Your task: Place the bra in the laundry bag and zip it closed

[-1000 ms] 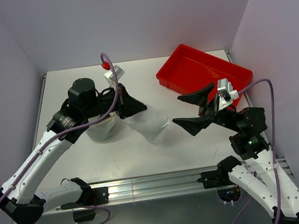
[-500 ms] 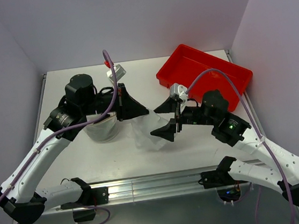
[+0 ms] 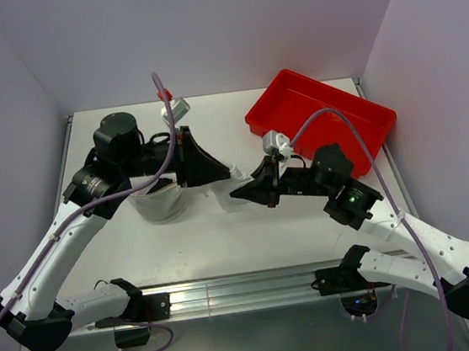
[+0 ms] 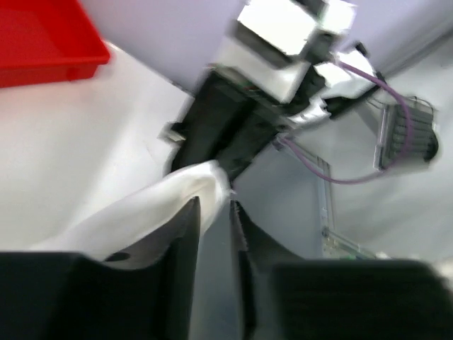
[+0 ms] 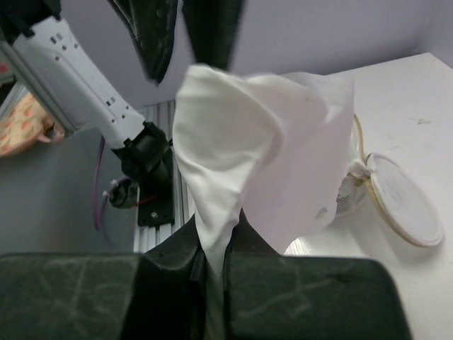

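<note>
The bra [image 5: 244,142], a limp fold of white fabric, is pinched at one edge between the closed fingers of the right gripper [image 5: 212,273], while the left gripper [image 4: 213,205] stands with its fingers narrowly parted at the opposite tip. It is held up between the two arms over the table [image 3: 225,240], near the laundry bag [image 3: 161,203] lying under the left arm; a red tray [image 3: 321,115] sits at the far right.
</note>
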Robot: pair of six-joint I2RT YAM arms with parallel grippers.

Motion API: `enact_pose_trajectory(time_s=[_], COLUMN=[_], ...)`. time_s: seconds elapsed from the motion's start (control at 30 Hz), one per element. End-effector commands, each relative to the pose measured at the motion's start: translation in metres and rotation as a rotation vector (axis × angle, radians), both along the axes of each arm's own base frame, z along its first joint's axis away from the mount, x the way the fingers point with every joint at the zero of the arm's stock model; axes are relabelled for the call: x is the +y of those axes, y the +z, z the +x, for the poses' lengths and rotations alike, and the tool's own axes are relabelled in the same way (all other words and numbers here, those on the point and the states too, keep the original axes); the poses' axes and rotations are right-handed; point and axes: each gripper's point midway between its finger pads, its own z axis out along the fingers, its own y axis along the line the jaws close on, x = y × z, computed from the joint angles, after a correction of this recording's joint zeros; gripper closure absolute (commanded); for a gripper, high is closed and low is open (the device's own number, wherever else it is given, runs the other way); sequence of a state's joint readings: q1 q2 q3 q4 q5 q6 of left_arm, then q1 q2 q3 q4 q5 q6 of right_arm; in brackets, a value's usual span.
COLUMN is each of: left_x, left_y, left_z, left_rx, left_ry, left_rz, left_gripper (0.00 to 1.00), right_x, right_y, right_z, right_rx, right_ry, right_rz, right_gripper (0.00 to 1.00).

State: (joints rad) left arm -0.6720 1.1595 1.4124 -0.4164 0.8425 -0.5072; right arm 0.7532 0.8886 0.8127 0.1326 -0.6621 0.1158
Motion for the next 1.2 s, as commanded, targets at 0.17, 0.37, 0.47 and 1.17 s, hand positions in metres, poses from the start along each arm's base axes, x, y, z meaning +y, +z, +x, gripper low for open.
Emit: enact_pose_trajectory(time_s=[0.17, 0.37, 0.47, 1.17], left_x=[0.112, 0.219, 0.268, 0.292], left_y=[-0.009, -0.063, -0.09, -0.238], left_z=[0.102, 0.138, 0.136, 0.169], left_rx=[0.004, 0.058, 0.075, 0.414], left_ry=[0.617, 1.195, 1.448, 1.611], left_rz=[0.01, 0.125, 0.2, 0.242], left_gripper=[0.21, 0.3, 0.3, 0.51], right_x=[-0.022, -0.008, 0.007, 0.134], right_y=[0.073, 0.103, 0.115, 0.047], right_z=[0.023, 0.041, 0.052, 0.14], right_rx=[-0.034, -0.042, -0.04, 0.19], right_ry=[-0.144, -0.05, -0.003, 0.419], right_rz=[0.156, 0.122, 0.105, -0.127], right_gripper=[1.0, 1.0, 1.0, 1.0])
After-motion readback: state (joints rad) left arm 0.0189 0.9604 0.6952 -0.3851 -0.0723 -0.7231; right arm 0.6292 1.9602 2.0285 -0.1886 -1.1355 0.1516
